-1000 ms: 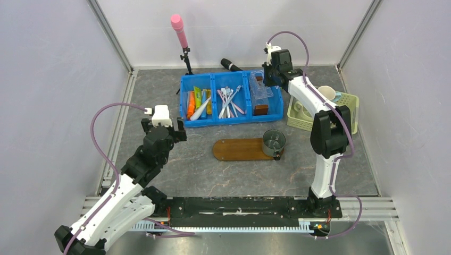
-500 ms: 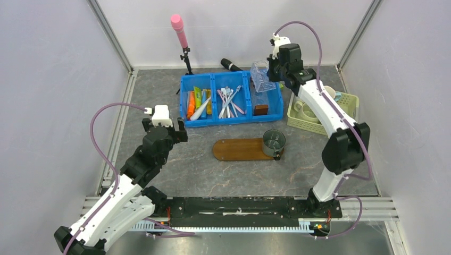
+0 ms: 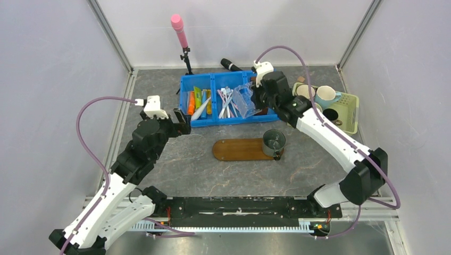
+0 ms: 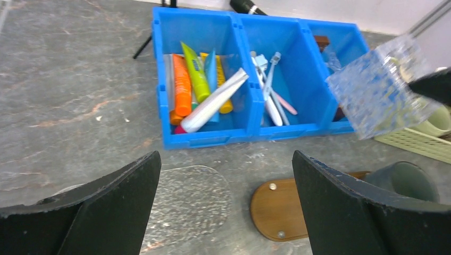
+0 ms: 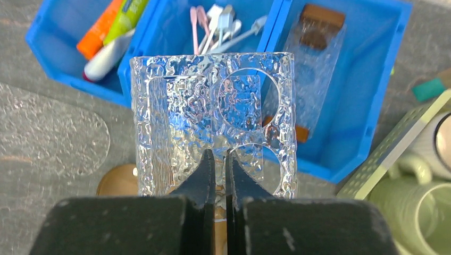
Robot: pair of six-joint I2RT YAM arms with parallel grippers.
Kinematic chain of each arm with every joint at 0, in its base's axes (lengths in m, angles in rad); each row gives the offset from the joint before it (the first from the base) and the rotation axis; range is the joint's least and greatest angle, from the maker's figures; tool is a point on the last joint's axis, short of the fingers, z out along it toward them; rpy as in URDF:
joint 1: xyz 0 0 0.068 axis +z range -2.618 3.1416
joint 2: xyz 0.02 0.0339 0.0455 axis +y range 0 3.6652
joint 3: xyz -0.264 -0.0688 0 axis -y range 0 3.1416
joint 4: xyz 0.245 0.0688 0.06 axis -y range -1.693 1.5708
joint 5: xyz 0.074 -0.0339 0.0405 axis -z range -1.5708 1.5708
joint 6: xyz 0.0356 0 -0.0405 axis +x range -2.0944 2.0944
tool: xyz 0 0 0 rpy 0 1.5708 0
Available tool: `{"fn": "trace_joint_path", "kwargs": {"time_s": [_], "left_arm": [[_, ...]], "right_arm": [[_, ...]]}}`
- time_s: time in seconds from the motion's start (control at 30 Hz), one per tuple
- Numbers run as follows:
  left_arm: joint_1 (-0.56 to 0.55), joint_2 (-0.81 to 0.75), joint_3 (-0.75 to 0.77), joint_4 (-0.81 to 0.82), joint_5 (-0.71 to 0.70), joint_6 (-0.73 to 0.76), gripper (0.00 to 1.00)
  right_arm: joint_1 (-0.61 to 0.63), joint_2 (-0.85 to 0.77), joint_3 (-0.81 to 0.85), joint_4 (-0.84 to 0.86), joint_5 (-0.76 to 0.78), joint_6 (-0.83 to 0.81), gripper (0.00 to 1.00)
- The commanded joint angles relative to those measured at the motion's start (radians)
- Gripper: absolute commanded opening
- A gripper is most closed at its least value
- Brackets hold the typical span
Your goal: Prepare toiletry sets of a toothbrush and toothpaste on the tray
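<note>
The right pincer [image 5: 215,159] is closed almost fully on one thin wall of a clear holder [image 5: 213,106]. The holder hangs in the air over the blue bin [image 3: 228,121], above the border of its middle and right compartments. The left pincer [image 4: 224,164] stands wide and holds nothing; it hovers near the bin's corner at 7 o'clock.

The toothbrush [image 4: 268,79] lies in the middle compartment among other brushes. The toothpaste, a green tube [image 4: 194,74] and a white tube [image 4: 215,101], lies in the left compartment. The tray [image 3: 236,150] is on the table at 6 o'clock from the bin, and a metal cup [image 3: 274,141] stands at its 3 o'clock end.

I judge the grip as the weak point: only a narrow edge is pinched, so the holder may swing or slip and fall on the brushes. When it is lowered to the tray, it may also hit the cup, because little free room is left at that end.
</note>
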Motion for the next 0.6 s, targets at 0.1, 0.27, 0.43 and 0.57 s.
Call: {"fn": "trace_joint_path", "kwargs": {"time_s": [0.1,0.27,0.43,0.57], "left_arm": [[-0.005,0.108,0.066,0.042,0.129,-0.227,1.0],[-0.005,0.259,0.164,0.017,0.188,-0.283,1.0],[-0.005,0.384,0.26,-0.064,0.19,-0.357,0.92],[-0.005,0.443,0.277,-0.085,0.234,-0.468,0.84]], "right_arm": [[0.173,-0.099,-0.168,0.119,0.212,0.143,0.0],[0.286,-0.072,-0.198,0.139,0.272,0.166,0.0],[0.364,-0.069,-0.217,0.148,0.378,0.192,0.0],[0.384,-0.059,-0.223,0.139,0.455,0.226,0.0]]}}
